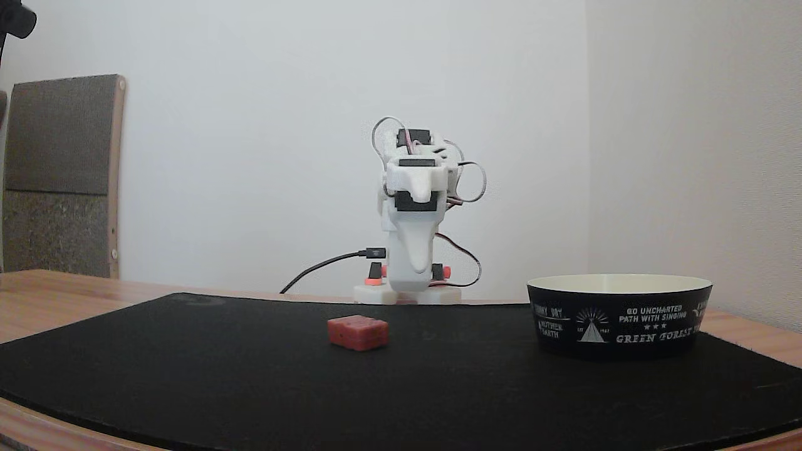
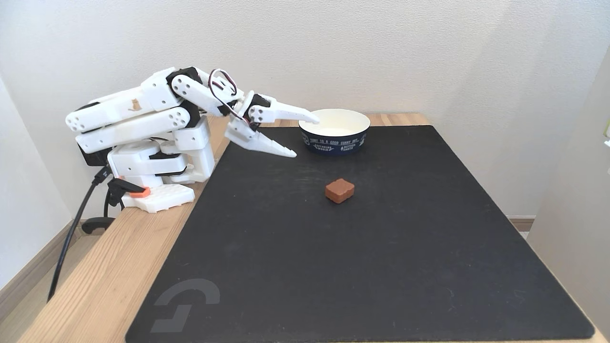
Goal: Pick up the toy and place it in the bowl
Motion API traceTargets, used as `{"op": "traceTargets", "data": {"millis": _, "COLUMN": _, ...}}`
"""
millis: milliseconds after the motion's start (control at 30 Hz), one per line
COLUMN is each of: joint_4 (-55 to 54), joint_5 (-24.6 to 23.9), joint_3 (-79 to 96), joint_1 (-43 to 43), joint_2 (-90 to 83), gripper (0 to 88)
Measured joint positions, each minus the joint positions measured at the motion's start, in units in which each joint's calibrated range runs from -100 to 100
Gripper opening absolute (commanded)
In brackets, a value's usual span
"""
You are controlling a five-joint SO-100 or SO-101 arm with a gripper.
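Red toy (image 2: 340, 190) on mat, tool (image 2: 307, 135) jaws apart, bowl (image 1: 619, 326) txt readable front-on.

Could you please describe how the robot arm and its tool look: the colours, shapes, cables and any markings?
The white plastic arm has black motor blocks at its joints and a small brown figure printed on one link. Thin looped wires run near the wrist. The white two-finger tool has long, tapered, pointed fingers. A black cable plugs in near the base, beside orange clamps.

White plastic arm (image 2: 143, 102), blk servos, orange clamps, pointed claw (image 2: 305, 136).
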Motion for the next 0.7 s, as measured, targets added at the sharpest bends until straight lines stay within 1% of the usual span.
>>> {"op": "traceTargets", "data": {"millis": 133, "joint_4": 0.0, "joint_5": -0.3, "joint_3": -4.1, "joint_1": 0.7, "joint_2": 3.5, "gripper": 33.0}}
{"op": "traceTargets", "data": {"millis": 200, "joint_4": 0.0, "joint_5": -1.3, "joint_3": -10.0, "joint_1": 1.6, "joint_2": 9.9, "gripper": 33.0}}
{"op": "traceTargets", "data": {"millis": 233, "joint_4": 0.0, "joint_5": -3.1, "joint_3": -16.1, "joint_1": 1.2, "joint_2": 17.3, "gripper": 33.0}}
{"op": "traceTargets", "data": {"millis": 333, "joint_4": 0.0, "joint_5": -5.5, "joint_3": -23.2, "joint_1": 1.9, "joint_2": 28.1, "gripper": 33.0}}
{"op": "traceTargets", "data": {"millis": 367, "joint_4": 0.2, "joint_5": -7.2, "joint_3": -31.2, "joint_1": 2.2, "joint_2": 38.2, "gripper": 33.0}}
{"op": "traceTargets", "data": {"millis": 400, "joint_4": 0.3, "joint_5": -7.6, "joint_3": -34.5, "joint_1": 2.2, "joint_2": 42.7, "gripper": 33.0}}
{"op": "traceTargets", "data": {"millis": 467, "joint_4": 2.5, "joint_5": -9.4, "joint_3": -41.4, "joint_1": 4.6, "joint_2": 52.5, "gripper": 33.0}}
{"op": "traceTargets", "data": {"millis": 533, "joint_4": 4.9, "joint_5": -10.1, "joint_3": -53.8, "joint_1": 8.9, "joint_2": 67.0, "gripper": 33.0}}
{"op": "traceTargets", "data": {"millis": 667, "joint_4": 6.2, "joint_5": -10.6, "joint_3": -66.1, "joint_1": 13.2, "joint_2": 81.3, "gripper": 33.0}}
{"op": "traceTargets", "data": {"millis": 700, "joint_4": 9.1, "joint_5": -11.4, "joint_3": -70.8, "joint_1": 14.2, "joint_2": 86.4, "gripper": 33.0}}
